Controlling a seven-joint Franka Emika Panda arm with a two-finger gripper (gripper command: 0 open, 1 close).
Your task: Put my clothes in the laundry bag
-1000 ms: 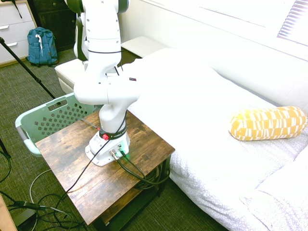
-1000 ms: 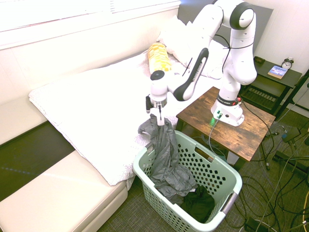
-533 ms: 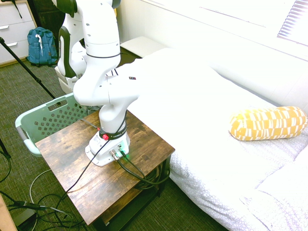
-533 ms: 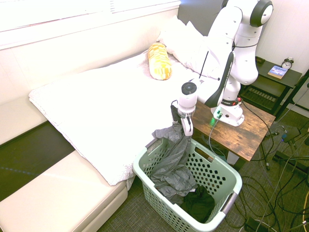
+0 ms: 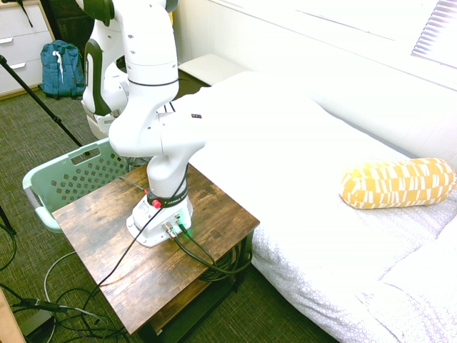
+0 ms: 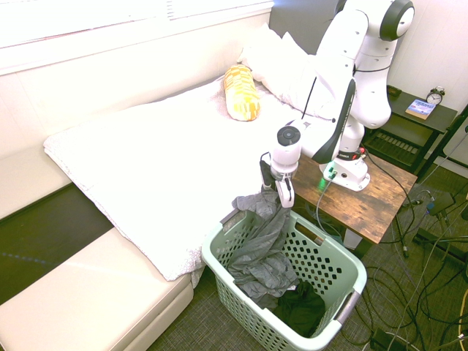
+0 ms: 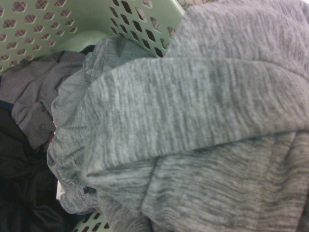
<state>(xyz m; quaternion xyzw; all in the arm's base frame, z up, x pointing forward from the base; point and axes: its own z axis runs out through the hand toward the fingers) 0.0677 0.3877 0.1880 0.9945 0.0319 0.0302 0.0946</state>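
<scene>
The clothes (image 6: 259,241), a grey garment, hang from my gripper (image 6: 281,196) over the near-bed rim of the mint-green laundry bag (image 6: 351,267) and trail down inside it. My gripper is just above that rim and looks shut on the garment's top edge. In the wrist view the grey clothes (image 7: 193,121) fill most of the picture, with the laundry bag's holed wall (image 7: 72,19) behind them. A black garment (image 6: 300,307) lies at the bottom of the bag. In the first exterior view only the laundry bag's rim (image 5: 43,179) and holed wall show; the arm hides my gripper and the clothes.
The wooden table (image 6: 365,197) stands right beside the laundry bag, the white bed (image 6: 146,161) on its other side. A yellow patterned bolster pillow (image 6: 241,91) lies on the bed. A teal backpack (image 5: 61,68) leans on the drawers. A cushioned bench (image 6: 88,292) runs along the bed.
My gripper swung from over the bed's edge toward the table and dropped lower above the bag's rim, carrying the grey garment with it. More of the garment now lies inside the bag.
</scene>
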